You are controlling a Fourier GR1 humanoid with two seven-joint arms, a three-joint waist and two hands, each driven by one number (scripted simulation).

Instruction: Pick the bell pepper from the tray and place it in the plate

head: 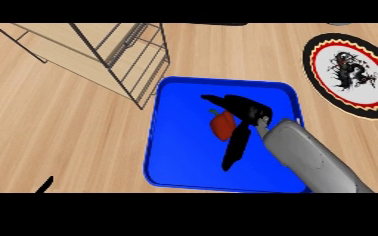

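The red pepper (221, 125) sits in the middle of the blue tray (177, 145). The right hand (247, 112) is over it, fingers (235, 150) spread on both sides, not squeezing yet. The pepper looks light, smooth and slippery, so grab its fat middle. The plate (319, 75) waits far right.

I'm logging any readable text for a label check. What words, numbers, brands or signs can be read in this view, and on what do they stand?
None: no words, numbers or brand marks can be read.
The plate bears only a black dragon-like figure and a patterned rim, no lettering.
The blue tray, red bell pepper and wire rack are unmarked.
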